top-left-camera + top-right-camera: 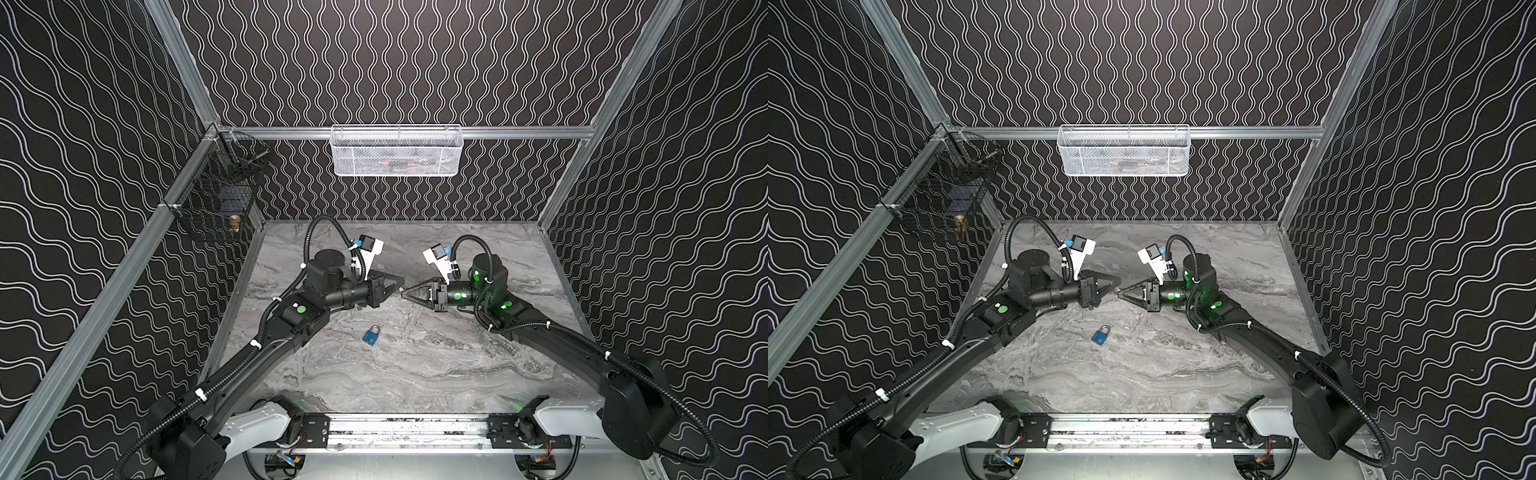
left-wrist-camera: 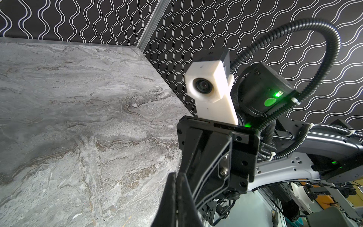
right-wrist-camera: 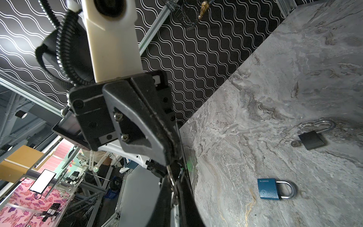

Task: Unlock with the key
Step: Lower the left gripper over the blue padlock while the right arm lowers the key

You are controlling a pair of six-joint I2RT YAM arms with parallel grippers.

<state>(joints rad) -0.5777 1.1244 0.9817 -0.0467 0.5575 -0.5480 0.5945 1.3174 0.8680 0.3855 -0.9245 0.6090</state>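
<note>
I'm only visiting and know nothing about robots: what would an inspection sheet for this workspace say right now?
Surface: grey marbled tabletop.
Job's things: blue padlock lies flat, shackle closed, apart from both grippers; key, a small metal piece, apparently pinched where the gripper tips meet.
Clutter: black padlock lies flat, seen only in the right wrist view.
Grippers: left gripper and right gripper both shut, tip to tip above the table.
Cables: black corrugated hose loops over each wrist, white ties.
Surroundings: wavy-patterned walls; white mesh basket on back rail; black wire basket on left wall.
</note>
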